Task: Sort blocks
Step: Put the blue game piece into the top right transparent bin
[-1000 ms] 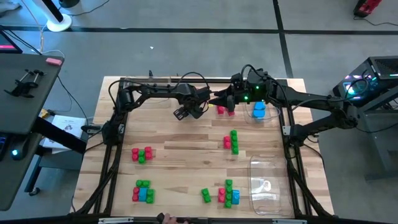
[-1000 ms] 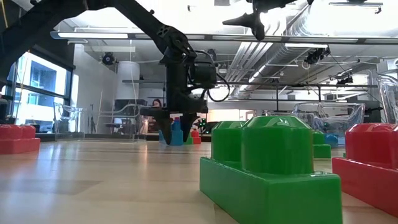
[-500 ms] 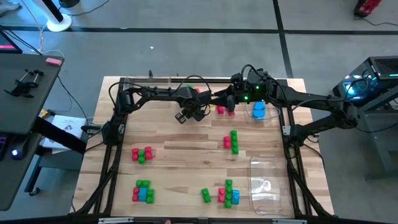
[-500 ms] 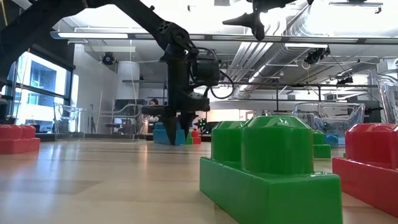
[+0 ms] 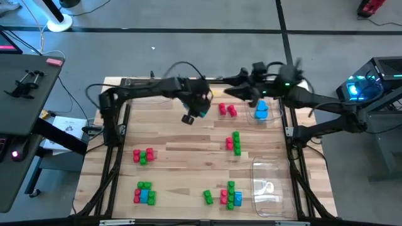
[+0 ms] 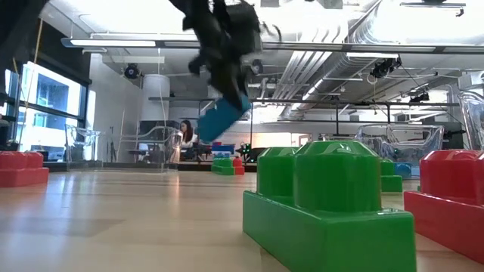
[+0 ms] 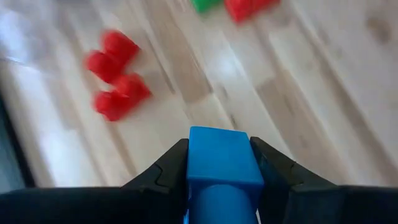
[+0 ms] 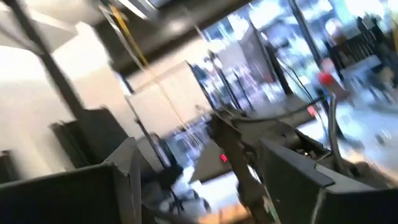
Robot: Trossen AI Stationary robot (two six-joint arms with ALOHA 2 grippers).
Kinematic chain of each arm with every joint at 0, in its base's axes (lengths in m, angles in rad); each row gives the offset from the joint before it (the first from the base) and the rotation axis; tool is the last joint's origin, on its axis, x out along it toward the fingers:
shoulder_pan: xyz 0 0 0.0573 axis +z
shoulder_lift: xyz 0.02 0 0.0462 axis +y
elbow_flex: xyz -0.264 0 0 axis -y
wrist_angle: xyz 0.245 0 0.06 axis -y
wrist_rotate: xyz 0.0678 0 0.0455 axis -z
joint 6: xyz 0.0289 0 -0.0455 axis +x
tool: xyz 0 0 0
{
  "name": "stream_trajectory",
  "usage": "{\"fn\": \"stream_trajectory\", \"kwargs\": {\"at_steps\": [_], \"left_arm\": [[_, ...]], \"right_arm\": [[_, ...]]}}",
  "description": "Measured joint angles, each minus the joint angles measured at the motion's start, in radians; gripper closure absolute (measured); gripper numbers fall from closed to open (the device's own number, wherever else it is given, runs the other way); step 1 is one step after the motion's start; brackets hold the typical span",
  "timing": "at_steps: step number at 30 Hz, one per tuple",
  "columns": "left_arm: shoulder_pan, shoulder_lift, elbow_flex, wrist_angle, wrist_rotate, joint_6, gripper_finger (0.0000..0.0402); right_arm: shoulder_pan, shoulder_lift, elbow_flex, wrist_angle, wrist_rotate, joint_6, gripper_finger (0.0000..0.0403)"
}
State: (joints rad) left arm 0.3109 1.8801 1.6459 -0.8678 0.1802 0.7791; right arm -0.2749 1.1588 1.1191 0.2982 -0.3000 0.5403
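Left gripper [image 7: 219, 163] clamped on a blue block [image 7: 221, 163], dark fingers [image 7: 166, 169] pressed to both sides of it; block lifted clear off the wooden table [image 5: 182, 147], tilted in the low view [image 6: 221, 119]. In the high view, held over the table's far centre [image 5: 202, 108], just left of two red blocks [image 5: 227, 110]. Left arm stretched from the far-left corner across the far edge, wrist bent down.

Right gripper [image 8: 198, 180] half open, nothing between its fingers, aimed up at the room rather than the table. Right arm raised over the far-right part, above another blue block [image 5: 261, 111].

Remaining blocks in mixed red, green, blue clusters: centre-right [image 5: 233, 142], left [image 5: 144, 156], near-left [image 5: 144, 193], near-centre [image 5: 230, 196]. Clear tray [image 5: 269, 183] at near right.
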Motion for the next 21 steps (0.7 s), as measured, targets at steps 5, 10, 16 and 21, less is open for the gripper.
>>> {"fn": "stream_trajectory", "kwargs": {"at_steps": [5, 10, 16, 21], "left_arm": [[0.054, -0.176, 0.0, 0.085, 0.119, -0.17, 0.0287], [0.114, -0.355, 0.0, 0.326, 0.203, -0.509, 0.0287], [0.142, -0.471, 0.003, 0.5, 0.216, -0.892, 0.0287], [0.104, -0.479, 0.002, 0.533, 0.315, -0.984, 0.0287]], "right_arm": [[0.013, -0.074, 0.0, 0.019, -0.01, -0.053, 0.019], [0.033, -0.097, 0.0, -0.105, 0.069, -0.074, 0.019], [0.099, -0.017, 0.0, -0.276, 0.289, -0.193, 0.019], [0.155, 0.101, 0.0, -0.235, 0.374, -0.319, 0.019]]}}
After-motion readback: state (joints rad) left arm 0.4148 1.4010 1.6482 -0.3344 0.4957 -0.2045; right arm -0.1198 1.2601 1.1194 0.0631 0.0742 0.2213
